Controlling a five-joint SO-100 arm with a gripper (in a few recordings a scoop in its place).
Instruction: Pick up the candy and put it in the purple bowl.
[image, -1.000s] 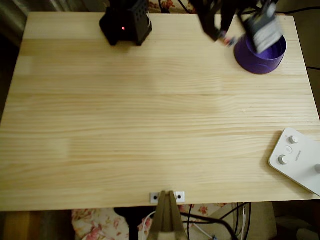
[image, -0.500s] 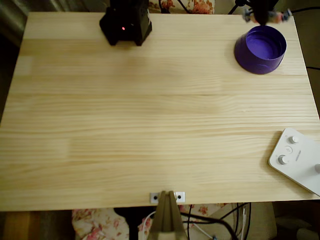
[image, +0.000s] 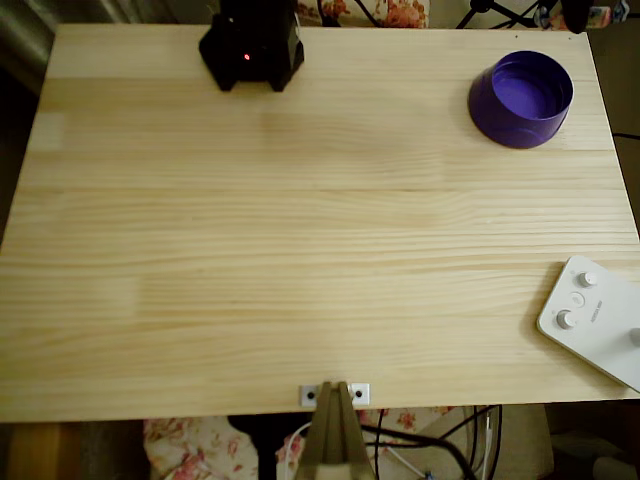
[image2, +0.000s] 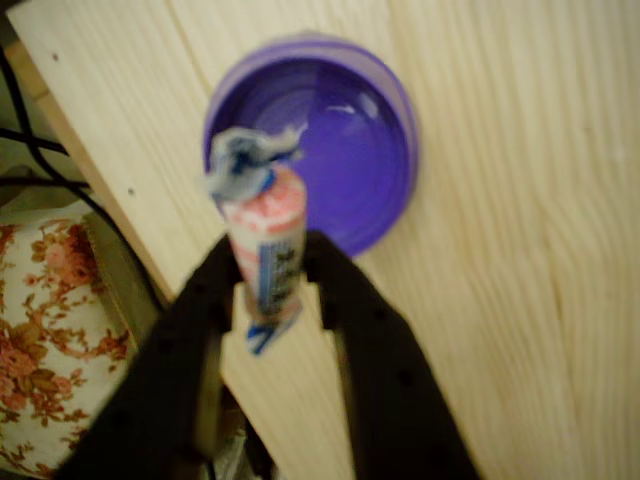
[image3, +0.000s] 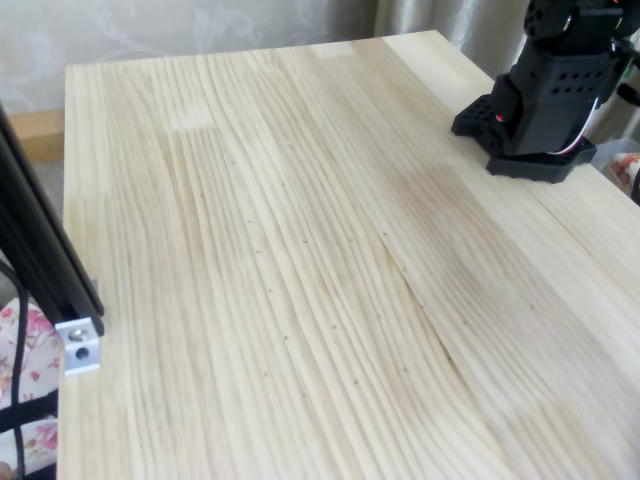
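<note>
Above the worktop (image: 300, 230), in the wrist view, the hand (image2: 270, 290) is clenched on the candy (image2: 265, 245), hanging in front of the purple bowl's (image2: 350, 150) left rim. Overhead, the arm base (image: 252, 45) sits top left; the candy (image: 600, 14) hangs top right, beyond the bowl and to its right.

No legible text; candy (image2: 268, 262) wrapper marks too blurred to read.
</note>
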